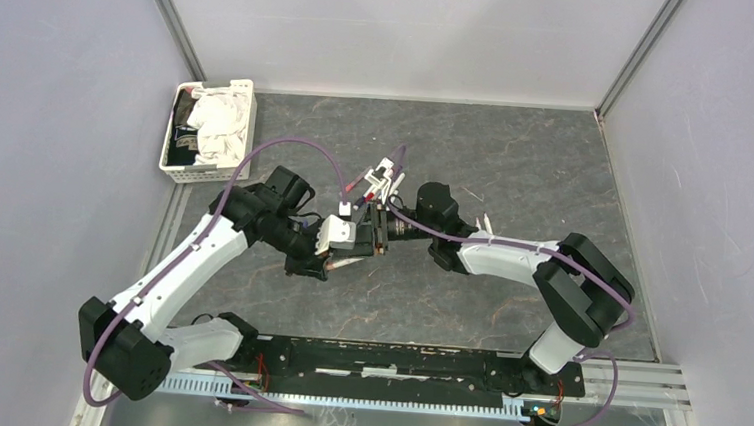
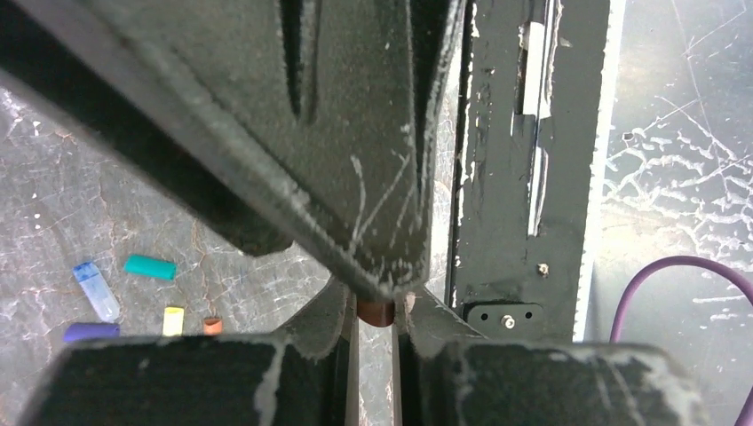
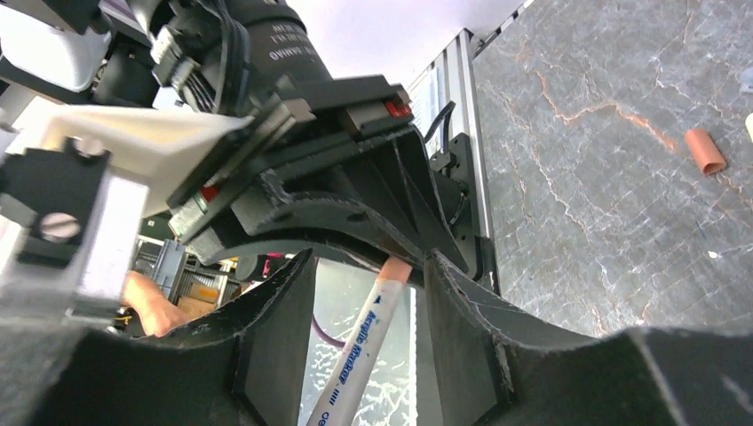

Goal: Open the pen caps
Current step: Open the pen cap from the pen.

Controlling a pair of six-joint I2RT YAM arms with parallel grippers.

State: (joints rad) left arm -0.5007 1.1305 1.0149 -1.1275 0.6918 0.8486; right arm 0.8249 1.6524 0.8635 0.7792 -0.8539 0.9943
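Pen cap (image 2: pixel 376 311), the brownish one, sits pinched in the nearly closed left gripper (image 2: pixel 376 333), mid-air over the table (image 2: pixel 53 213). The right gripper (image 3: pixel 368 262) has the white pen (image 3: pixel 371 342) between its fingers. I'd pull straight along the barrel, no sideways bending, with both grips firm so nothing slips.

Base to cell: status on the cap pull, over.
Left pincer shut on pen cap. Pen sits inside right pincer, grip unclear. Loose caps off to the side, nothing blocking.
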